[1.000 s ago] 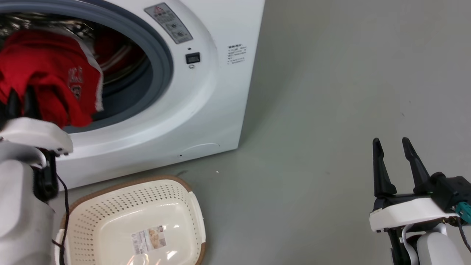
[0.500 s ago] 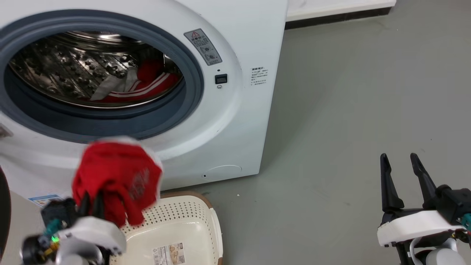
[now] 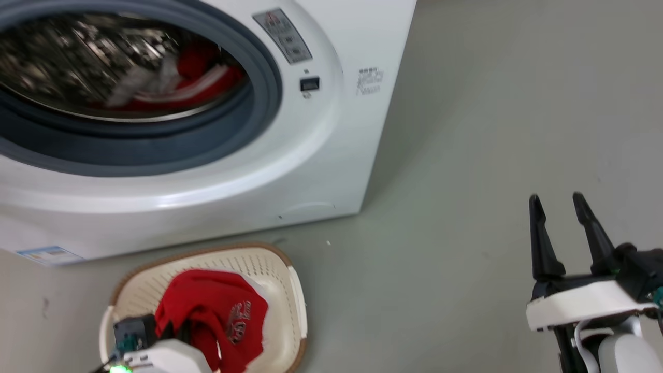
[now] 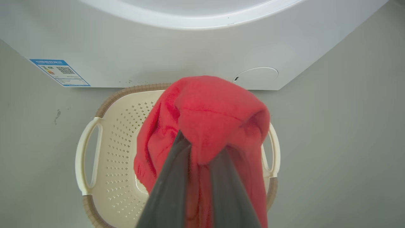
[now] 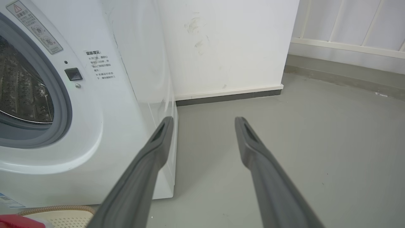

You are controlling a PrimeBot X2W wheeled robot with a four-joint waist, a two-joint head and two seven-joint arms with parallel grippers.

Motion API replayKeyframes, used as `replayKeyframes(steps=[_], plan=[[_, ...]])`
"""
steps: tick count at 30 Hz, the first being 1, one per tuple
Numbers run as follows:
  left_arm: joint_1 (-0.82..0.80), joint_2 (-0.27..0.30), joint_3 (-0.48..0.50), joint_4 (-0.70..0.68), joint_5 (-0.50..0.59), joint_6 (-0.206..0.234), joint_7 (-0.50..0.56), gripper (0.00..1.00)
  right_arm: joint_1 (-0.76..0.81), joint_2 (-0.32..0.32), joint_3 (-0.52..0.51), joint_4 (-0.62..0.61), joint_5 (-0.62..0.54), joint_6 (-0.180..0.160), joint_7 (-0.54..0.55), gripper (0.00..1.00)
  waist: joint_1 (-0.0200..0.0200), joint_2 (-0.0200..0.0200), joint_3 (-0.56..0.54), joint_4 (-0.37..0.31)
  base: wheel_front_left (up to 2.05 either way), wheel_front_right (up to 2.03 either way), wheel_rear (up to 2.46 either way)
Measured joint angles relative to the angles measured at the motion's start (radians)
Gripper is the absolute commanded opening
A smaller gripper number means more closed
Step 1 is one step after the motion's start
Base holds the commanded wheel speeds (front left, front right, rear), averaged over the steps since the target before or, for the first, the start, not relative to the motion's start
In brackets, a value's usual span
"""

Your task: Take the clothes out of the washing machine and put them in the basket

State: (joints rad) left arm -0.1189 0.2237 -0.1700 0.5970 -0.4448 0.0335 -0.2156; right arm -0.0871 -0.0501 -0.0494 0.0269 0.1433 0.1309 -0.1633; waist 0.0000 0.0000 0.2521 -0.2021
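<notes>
The head view is showing a second red garment [image 3: 199, 85] lying in the washing machine [image 3: 331, 129] drum, behind the basket [image 4: 117, 126]. In the left wrist view, the left gripper [image 4: 201, 144] is clamping a red garment [image 4: 215, 107] between its fingers over the basket. Well right of it, the right gripper [image 3: 557, 199] is gaping empty.

The head camera looks forward and steeply down: the washing machine [image 3: 321, 155] takes the upper left of the frame, the basket [image 3: 298, 290] sits at the bottom left, and bare floor [image 3: 492, 129] spreads right. The left wrist camera points forward and down along the left gripper [image 4: 202, 142], close over the red garment [image 4: 215, 107] and the same basket, with the washing machine's lower front across the top. The right wrist camera sits low, facing level past the right gripper [image 5: 204, 118] toward a white wall [image 5: 227, 47], and shares the washing machine's warning sticker [image 5: 34, 27] with the head view.
</notes>
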Motion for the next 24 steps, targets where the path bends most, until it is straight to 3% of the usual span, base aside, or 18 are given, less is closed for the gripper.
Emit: replayKeyframes(steps=[16,24], plan=[[-0.374,0.057,-0.018,0.390,0.016,-0.070,0.001,0.00,-0.163,-0.001,0.053,0.010,0.063,0.000,-0.068,1.00,0.0002,0.0000,0.350,-0.078,0.00,0.00,0.00],[-0.471,0.078,-0.011,0.558,-0.003,-0.097,-0.004,0.00,-0.232,0.000,0.075,0.043,0.088,0.000,-0.092,1.00,0.0003,0.0000,0.463,-0.128,0.00,0.00,0.00]])
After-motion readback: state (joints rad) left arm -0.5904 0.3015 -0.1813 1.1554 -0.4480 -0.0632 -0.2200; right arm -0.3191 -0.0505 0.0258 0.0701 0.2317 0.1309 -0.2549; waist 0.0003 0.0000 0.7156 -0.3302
